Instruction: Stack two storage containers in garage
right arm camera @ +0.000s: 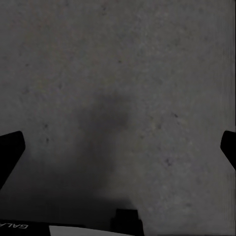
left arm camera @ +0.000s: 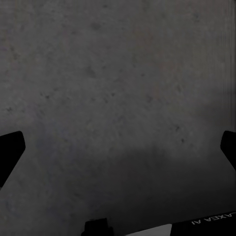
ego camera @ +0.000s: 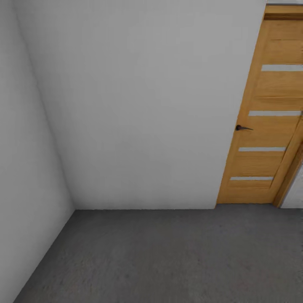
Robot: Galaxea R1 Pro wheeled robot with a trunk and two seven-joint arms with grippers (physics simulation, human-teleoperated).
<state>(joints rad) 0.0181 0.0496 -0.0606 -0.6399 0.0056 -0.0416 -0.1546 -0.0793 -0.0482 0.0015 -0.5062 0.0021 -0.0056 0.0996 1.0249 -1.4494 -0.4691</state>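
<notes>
The two storage containers are out of view. I stand in the garage, facing a corner of plain pale-grey walls (ego camera: 139,105). The rough dark-grey concrete floor (ego camera: 168,256) spreads out below. My left gripper (left arm camera: 120,147) hangs open over the bare floor (left arm camera: 113,83), its dark fingertips (left arm camera: 10,147) wide apart with nothing between them. In the right wrist view my right gripper (right arm camera: 120,147) is likewise open above speckled concrete (right arm camera: 123,73), holding nothing.
A wooden door (ego camera: 265,118) with pale horizontal strips and a dark handle (ego camera: 242,127) stands at the right of the far wall. A second grey wall (ego camera: 25,168) closes in the left side, meeting the far wall in a corner.
</notes>
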